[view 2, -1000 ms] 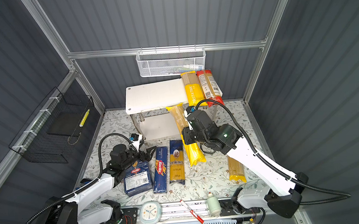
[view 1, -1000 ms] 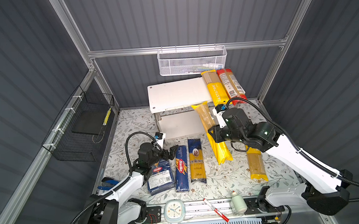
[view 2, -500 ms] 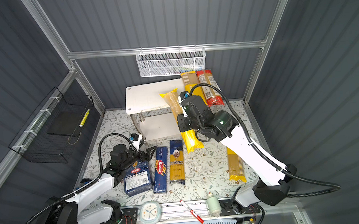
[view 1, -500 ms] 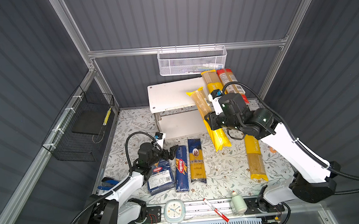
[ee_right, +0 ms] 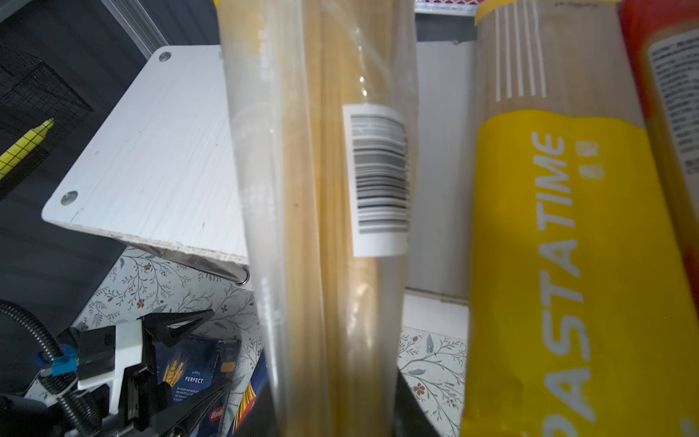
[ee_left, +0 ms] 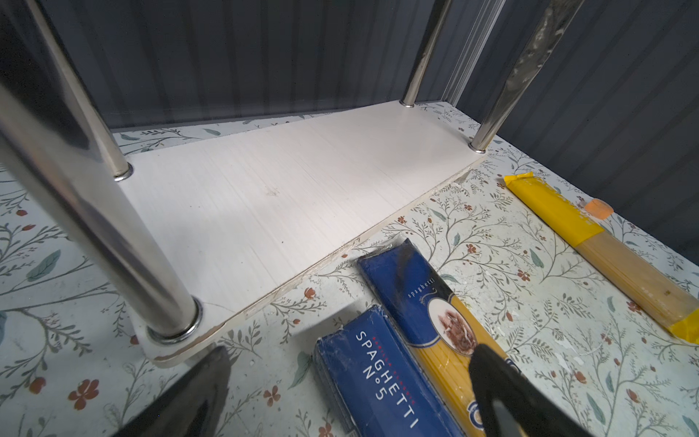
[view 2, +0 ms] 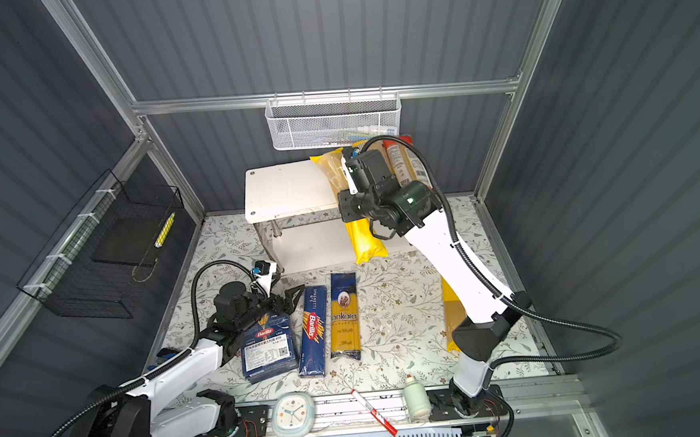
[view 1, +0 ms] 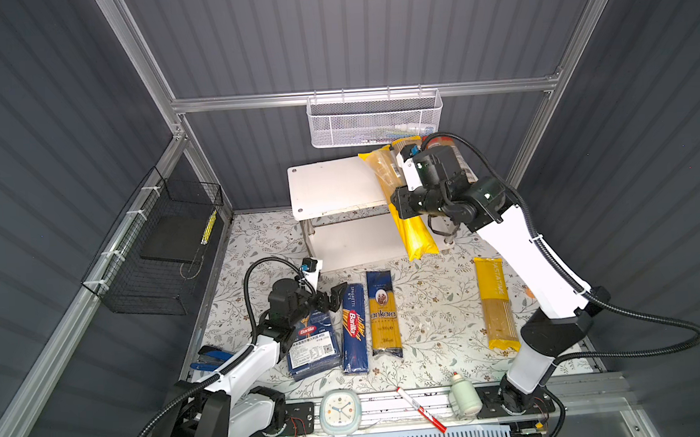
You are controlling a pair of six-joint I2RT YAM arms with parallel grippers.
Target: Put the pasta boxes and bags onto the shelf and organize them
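My right gripper (view 1: 405, 204) is shut on a yellow spaghetti bag (view 1: 418, 236) and holds it tilted over the right part of the white shelf (view 1: 330, 187); the bag's far end is above the top board. In the right wrist view the held bag (ee_right: 340, 227) runs beside a Pastatime bag (ee_right: 548, 246) and a red-and-clear bag (ee_right: 665, 113), both lying on the top board. On the floor lie a wide Barilla box (view 1: 312, 346), a narrow Barilla box (view 1: 354, 331), an ankara bag (view 1: 383, 313) and another Pastatime bag (view 1: 496, 302). My left gripper (view 1: 331, 299) stands open over the boxes' far ends.
A white mesh basket (view 1: 375, 118) hangs on the back wall just above the shelf. A black wire basket (view 1: 162, 247) hangs on the left wall. Along the front rail sit a clock (view 1: 340, 407), a red marker (view 1: 420, 404) and a small bottle (view 1: 465, 395).
My right gripper has lifted the yellow bag and carried it back toward the shelf's top board. The left arm and the packs on the floor have not moved.
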